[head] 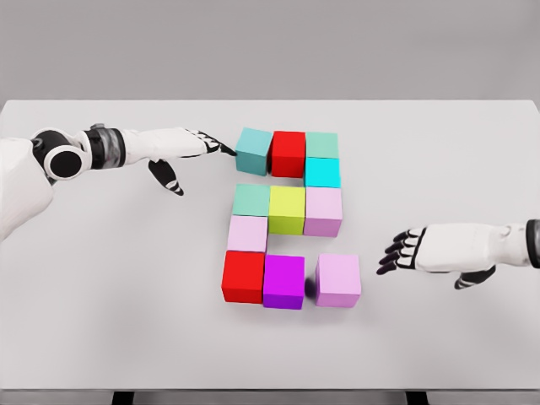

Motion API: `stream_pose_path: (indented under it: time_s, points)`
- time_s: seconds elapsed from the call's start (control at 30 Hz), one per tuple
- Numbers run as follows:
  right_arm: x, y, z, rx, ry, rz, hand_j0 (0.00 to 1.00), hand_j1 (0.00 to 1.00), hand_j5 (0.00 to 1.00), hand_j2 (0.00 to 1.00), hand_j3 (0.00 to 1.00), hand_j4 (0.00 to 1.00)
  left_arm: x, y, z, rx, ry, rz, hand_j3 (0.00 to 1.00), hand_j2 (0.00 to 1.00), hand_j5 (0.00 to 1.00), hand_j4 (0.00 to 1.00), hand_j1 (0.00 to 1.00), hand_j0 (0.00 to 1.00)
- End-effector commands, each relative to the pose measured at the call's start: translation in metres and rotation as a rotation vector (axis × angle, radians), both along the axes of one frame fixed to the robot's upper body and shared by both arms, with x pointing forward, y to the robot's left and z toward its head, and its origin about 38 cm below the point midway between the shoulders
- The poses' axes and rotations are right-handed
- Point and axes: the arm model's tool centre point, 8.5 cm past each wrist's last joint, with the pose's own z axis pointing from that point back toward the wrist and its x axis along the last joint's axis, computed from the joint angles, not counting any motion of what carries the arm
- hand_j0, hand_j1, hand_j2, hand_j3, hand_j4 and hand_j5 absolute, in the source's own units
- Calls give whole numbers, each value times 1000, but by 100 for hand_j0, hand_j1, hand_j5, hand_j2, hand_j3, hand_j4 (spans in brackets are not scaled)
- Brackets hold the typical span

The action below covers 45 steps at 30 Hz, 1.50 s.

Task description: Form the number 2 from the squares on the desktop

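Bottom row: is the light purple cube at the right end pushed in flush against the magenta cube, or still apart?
Still apart. A narrow gap shows between the light purple cube and the magenta cube; the magenta one touches the red cube on its other side.

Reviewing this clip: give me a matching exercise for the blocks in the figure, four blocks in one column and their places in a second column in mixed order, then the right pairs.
Blocks:
1. cyan block
2. yellow-green block
3. magenta block
4. teal block at the left hand's fingers

Places:
A. bottom row, middle
B. top row, left end
C. middle row, centre
D. right side, just under the top row

Pairs: 1-D, 2-C, 3-A, 4-B

The left hand reaches the top row's left end; the right hand hangs open apart from the blocks.
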Motion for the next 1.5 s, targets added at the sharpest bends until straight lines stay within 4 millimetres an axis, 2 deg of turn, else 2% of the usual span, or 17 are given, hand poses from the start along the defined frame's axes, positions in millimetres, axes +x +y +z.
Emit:
stream_pose_path:
  time_s: [0.0,0.33,0.63,1.0,1.47]
  points:
    - [-1,2,-3,5,11,2,100,100,100,100,100,100,0,-1,1,-6,-1,0,100,100,100,100,100,100]
    - [0,18,-8,42,16,29,100,100,100,100,100,100,-4,-2,-4,-11,8,-19,100,100,100,100,100,100]
    - [0,26,-11,55,23,43,100,100,100,100,100,100,-1,16,-4,3,11,32,100,100,100,100,100,100]
    - [-1,35,-16,68,35,61,100,100,100,100,100,100,8,6,-11,14,29,90,100,100,100,100,100,100]
    - [1,40,-14,79,28,71,100,100,100,100,100,100,6,-7,-11,4,28,58,100,100,100,100,100,100]
